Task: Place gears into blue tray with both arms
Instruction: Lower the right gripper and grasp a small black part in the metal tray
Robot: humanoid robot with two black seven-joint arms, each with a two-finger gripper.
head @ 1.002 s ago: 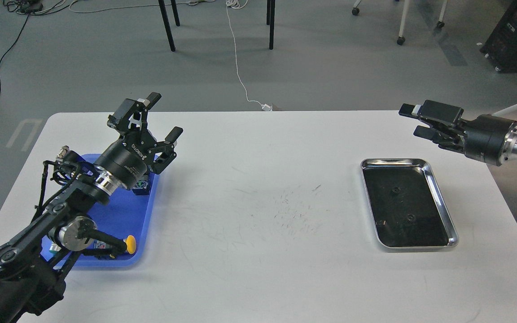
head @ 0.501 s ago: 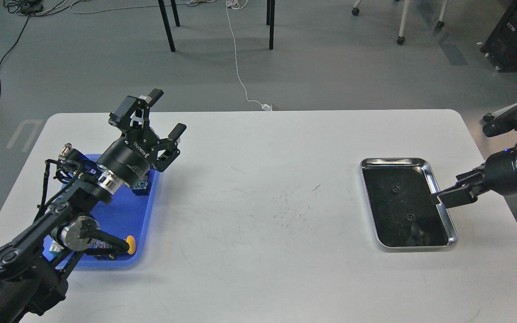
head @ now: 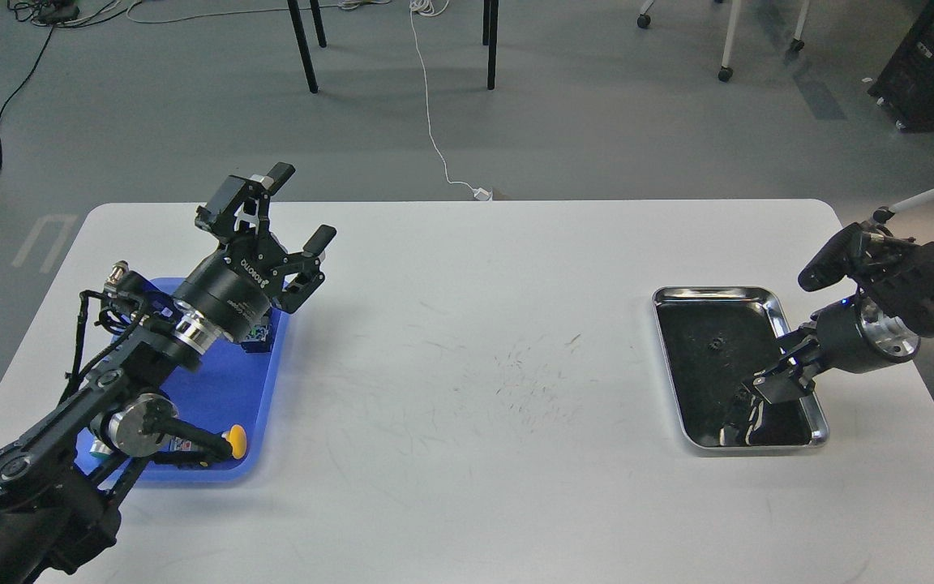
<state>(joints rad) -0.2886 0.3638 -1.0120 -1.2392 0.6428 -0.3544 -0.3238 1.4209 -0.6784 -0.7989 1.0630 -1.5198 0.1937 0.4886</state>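
The blue tray [head: 220, 385] lies at the table's left, largely covered by my left arm. My left gripper [head: 302, 204] is raised above the tray's far right corner, open, with nothing between its fingers. On the right, a silver tray [head: 765, 297] with black lining holds two tiny black gears, one in its far half and one nearer. My right gripper [head: 761, 391] dips into that tray's near half, pointing down and left. Its fingers look dark and merge together. Anything beneath them is hidden.
Inside the blue tray are a yellow-capped push-button switch [head: 236, 440] at the near right and a blue part [head: 260, 337] under my left wrist. The white table [head: 483, 381] between the two trays shows only scuff marks. Chair legs stand on the floor beyond.
My right arm has swung from high above the table's far right edge down into the silver tray, over the near gear. The left arm has barely moved.
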